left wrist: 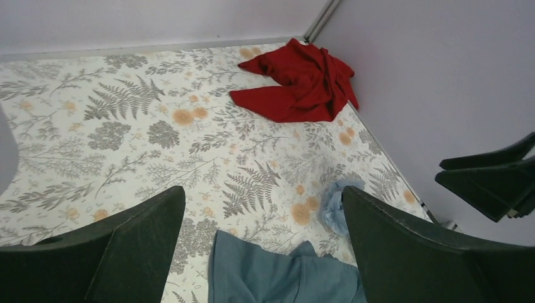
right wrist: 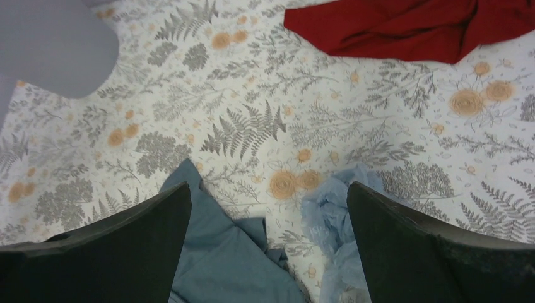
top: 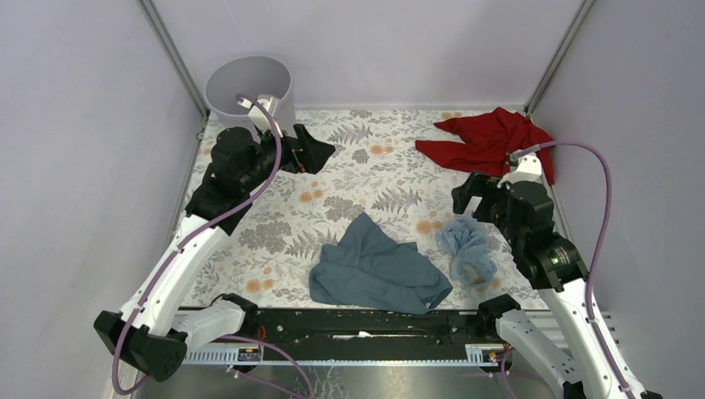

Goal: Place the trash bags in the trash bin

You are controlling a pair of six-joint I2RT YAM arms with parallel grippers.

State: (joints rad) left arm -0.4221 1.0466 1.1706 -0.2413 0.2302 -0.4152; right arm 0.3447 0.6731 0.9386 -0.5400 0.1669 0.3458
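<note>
Our right gripper (right wrist: 268, 192) has its jaws spread as wide as they go and nothing between them. It hangs over the near right part of the table, tilted down. In its own camera the trash bag (right wrist: 334, 218) sits just inside its right-hand finger. We read that wide spread as readiness to straddle the crumpled plastic, which is loose and puffy rather than flat. The bag lies bunched on the flowered table cover (top: 374, 179), untouched. It is just beside the slate-blue cloth (top: 374, 266), so we judge that a careless close could catch cloth along with plastic.

Our left gripper (top: 312, 150) is equally wide open and empty. It is held up at the far left, just beside the trash bin (top: 226, 100), and faces across the table towards the bag. It probably waits there to help at the bin or to stay out of the right arm's way; we cannot tell which.

The bin stands upright in the far left corner, well apart from the bag, so a long carry lies ahead. The red cloth (top: 490, 137) lies at the far right, clear of both.
</note>
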